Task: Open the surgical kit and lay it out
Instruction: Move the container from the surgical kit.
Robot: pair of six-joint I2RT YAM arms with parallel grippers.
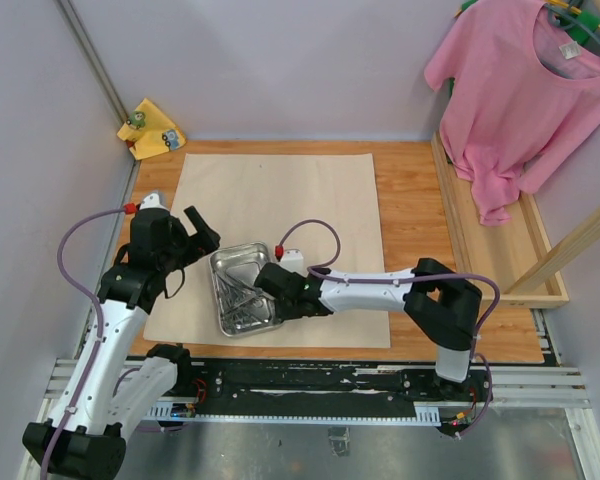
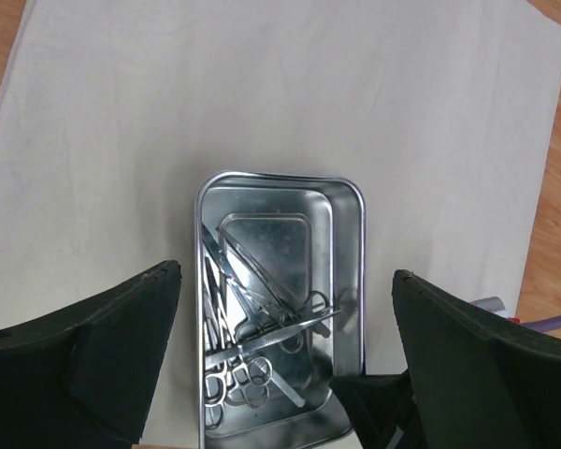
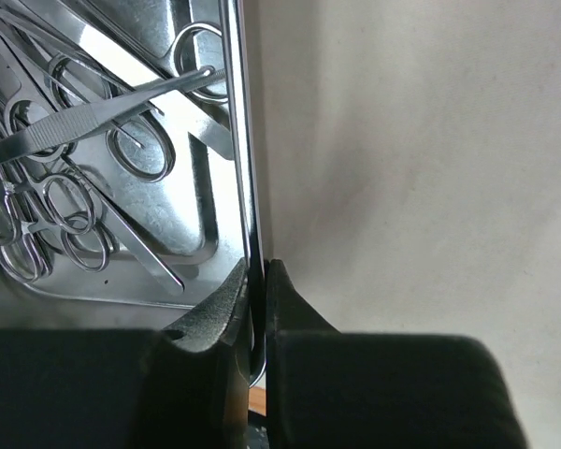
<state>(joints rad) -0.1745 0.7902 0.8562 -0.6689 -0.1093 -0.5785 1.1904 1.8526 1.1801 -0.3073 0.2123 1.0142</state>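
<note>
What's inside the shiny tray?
Inside the tray lie ring-handled forceps and slim tweezers, piled crisscross. The top ones cover parts of the others, so I can't count them.

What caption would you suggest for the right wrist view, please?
Right end effector pinches the rim of the steel tray, instruments piled inside, on the beige cloth.

Pink T-shirt (image 1: 520,90) far right; yellow cloth (image 1: 152,128), maybe printed.
</note>
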